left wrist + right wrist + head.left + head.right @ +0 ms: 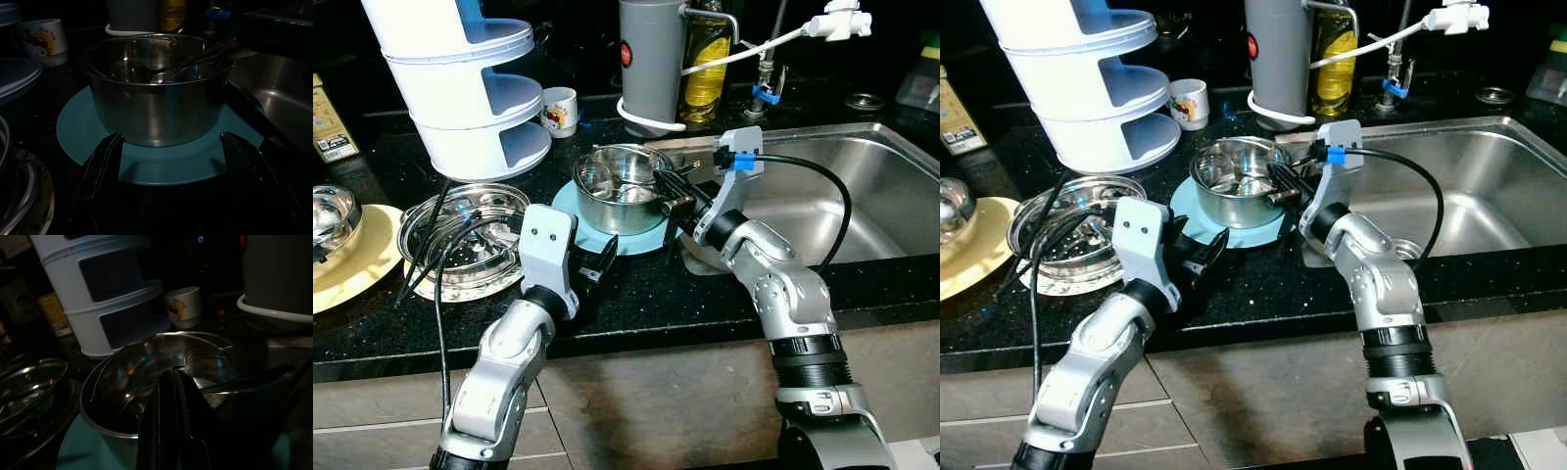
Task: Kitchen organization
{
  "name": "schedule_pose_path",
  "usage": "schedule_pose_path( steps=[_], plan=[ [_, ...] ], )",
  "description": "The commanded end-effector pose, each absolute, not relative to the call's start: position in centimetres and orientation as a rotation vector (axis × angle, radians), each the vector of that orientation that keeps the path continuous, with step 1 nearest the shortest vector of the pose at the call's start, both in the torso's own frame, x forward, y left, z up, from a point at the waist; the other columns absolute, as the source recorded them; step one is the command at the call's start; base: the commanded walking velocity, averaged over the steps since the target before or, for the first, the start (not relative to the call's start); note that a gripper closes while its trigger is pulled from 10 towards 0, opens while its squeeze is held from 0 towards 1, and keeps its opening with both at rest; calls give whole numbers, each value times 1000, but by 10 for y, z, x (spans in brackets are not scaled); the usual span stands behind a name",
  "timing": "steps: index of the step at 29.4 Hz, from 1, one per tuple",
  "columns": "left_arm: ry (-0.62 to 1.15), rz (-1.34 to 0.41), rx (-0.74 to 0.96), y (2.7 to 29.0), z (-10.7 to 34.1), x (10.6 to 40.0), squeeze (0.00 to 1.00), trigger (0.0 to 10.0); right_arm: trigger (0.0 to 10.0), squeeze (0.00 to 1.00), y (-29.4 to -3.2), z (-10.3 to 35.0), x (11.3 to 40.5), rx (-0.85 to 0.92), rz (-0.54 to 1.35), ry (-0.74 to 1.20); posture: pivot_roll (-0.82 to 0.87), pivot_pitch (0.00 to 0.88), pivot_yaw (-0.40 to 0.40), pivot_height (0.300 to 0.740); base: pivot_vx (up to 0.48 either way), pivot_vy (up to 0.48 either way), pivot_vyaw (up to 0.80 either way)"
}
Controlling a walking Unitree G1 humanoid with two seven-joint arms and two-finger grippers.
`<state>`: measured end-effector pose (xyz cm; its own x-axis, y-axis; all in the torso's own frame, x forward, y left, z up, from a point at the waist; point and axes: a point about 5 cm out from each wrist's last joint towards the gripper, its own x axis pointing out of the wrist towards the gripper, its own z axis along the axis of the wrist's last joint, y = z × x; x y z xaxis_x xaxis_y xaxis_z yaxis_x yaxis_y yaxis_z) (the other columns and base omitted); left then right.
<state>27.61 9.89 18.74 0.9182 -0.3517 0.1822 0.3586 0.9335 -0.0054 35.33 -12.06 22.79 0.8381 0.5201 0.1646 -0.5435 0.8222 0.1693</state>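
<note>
Stainless steel, a small pot [619,192] sits on a teal plate [644,238] on your black counter [705,294], beside the sink [862,186]. Your right gripper [668,188] reaches from the sink side to the pot's rim, forearm angled upward, fingers pressed together on a utensil handle [205,53]. Your left gripper [600,262] rests low before the plate, fingers spread apart, holding nothing.

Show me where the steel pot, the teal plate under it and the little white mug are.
steel pot [619,211], left eye view, front wall.
teal plate [161,164], left wrist view, bare front rim.
white mug [559,110], left eye view, side.
</note>
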Motion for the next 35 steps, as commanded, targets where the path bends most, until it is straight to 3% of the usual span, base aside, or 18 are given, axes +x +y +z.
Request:
schedule_pose_path(
  steps=[1, 11, 24, 27, 35],
  plan=[
    [-177, -364, -43, 99, 186, 278, 0, 10000, 0, 0, -121, 232, 354, 249, 570, -139, -21, 0, 33, 740, 0, 0, 0],
    [-185, -372, -45, 97, 188, 279, 0, 10000, 0, 0, -132, 261, 347, 466, 651, -286, -24, 0, 33, 740, 0, 0, 0],
    [-205, -391, -45, 94, 193, 281, 0, 10000, 0, 0, -153, 270, 350, 668, 601, -351, -23, 0, 33, 740, 0, 0, 0],
    [-216, -397, -50, 93, 197, 282, 0, 10000, 0, 0, -160, 272, 351, 717, 588, -366, -24, 0, 33, 740, 0, 0, -800],
    [-228, -407, -55, 91, 201, 282, 0, 10000, 0, 0, -164, 264, 358, 652, 491, -313, -20, 0, 29, 740, 0, 0, -800]
  ],
)
